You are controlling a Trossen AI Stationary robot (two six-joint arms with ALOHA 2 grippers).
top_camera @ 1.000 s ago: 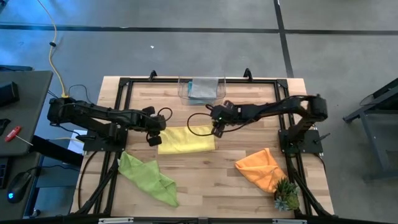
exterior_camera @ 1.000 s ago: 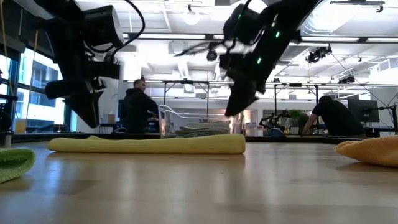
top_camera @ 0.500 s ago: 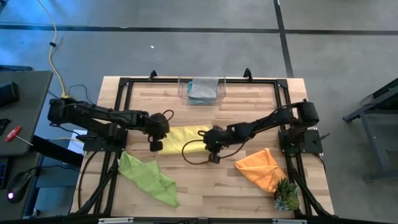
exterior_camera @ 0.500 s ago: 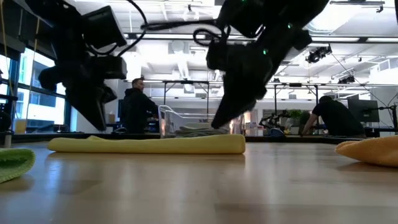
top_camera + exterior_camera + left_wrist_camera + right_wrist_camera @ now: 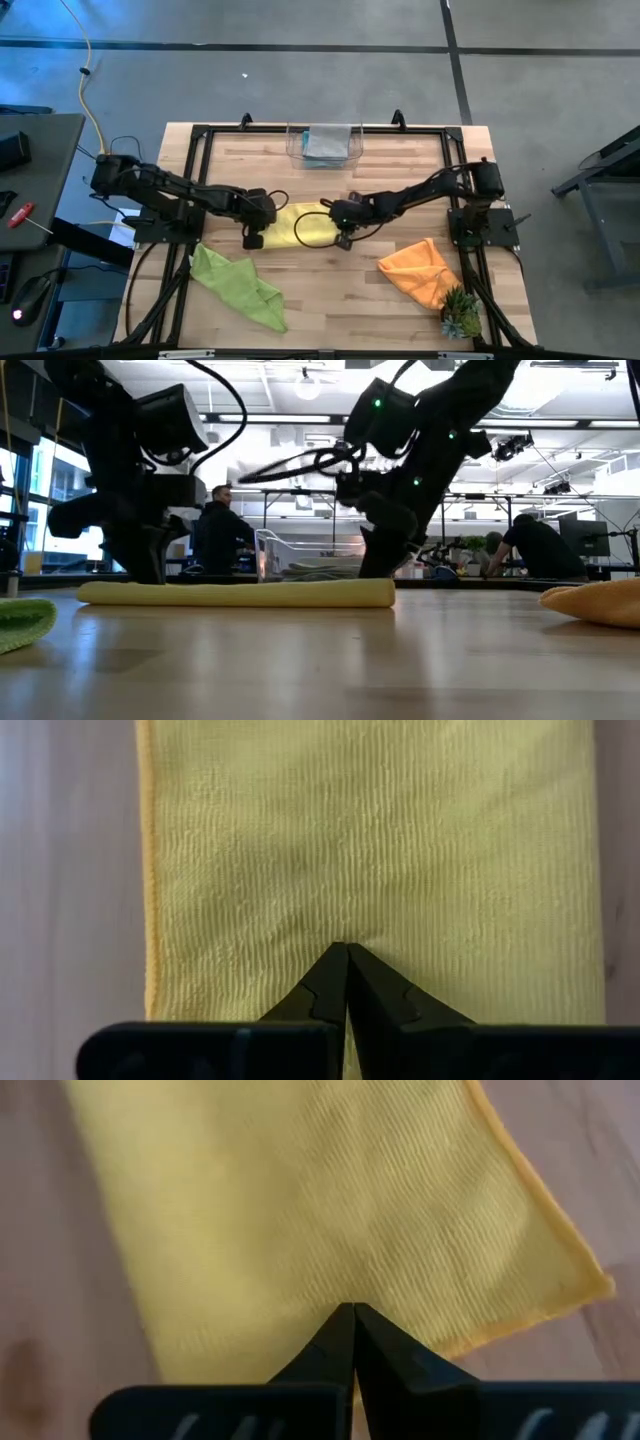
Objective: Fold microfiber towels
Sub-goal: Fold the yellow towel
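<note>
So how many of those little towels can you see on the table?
4: yellow towel mid-table between both arms, lime towel front left, orange towel front right, grey-blue stack in the clear bin; that may hide more.

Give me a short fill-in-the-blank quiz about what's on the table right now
1. Both hands, left hand and right hand, are pinched shut on the ____ towel.
2. The crumpled orange towel lies beside a small spiky ____ at the table's corner.
3. The towel lying nearest the left arm's base is lime ____.
4. The clear bin stands at the table's ____ edge, away from the plant.

Missing words: yellow; plant; green; far
</note>
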